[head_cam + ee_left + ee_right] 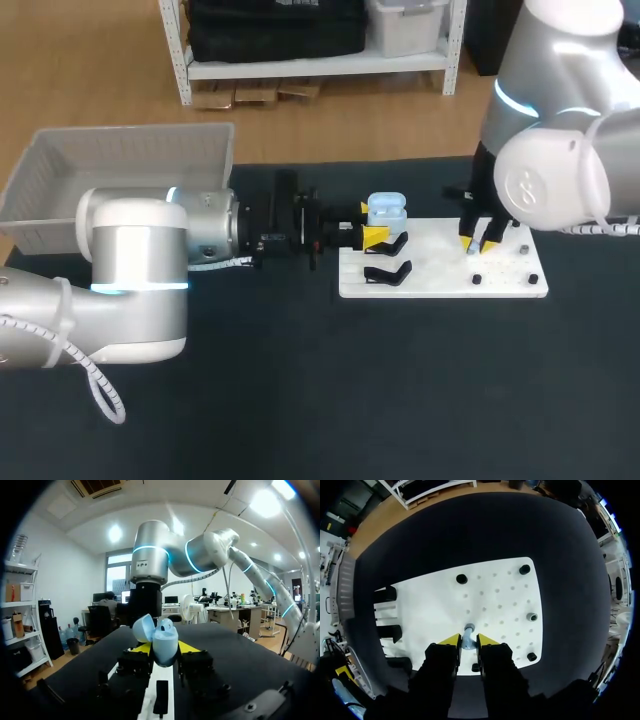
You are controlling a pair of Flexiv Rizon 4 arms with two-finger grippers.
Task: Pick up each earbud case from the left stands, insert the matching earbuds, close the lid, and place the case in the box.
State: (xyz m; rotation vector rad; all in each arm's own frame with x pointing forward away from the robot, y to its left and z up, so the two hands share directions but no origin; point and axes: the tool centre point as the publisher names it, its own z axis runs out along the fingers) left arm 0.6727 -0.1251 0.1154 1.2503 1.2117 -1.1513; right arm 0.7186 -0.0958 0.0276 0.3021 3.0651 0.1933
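Tabletop (300, 400): uniform black.

Board (440, 262): white, marked with a regular grid of small dark dots. Pegs (462, 578) on the board: black.

Stands (388, 272): black.

Earbud case (162, 642): pale blue on both body and raised lid. The bud (166, 624) seated in it: whitish.

Earbud (468, 632) between the right gripper's fingers (451, 640): pale grey.

Box (120, 160): plain grey.

Left arm (130, 270) and right arm (560, 170): silver-white shells, each with a glowing cyan ring. Cable (90, 370) on the left arm: white, spiral-wrapped.

Left gripper (164, 649) and right gripper (468, 641): black bodies, bright yellow tips.
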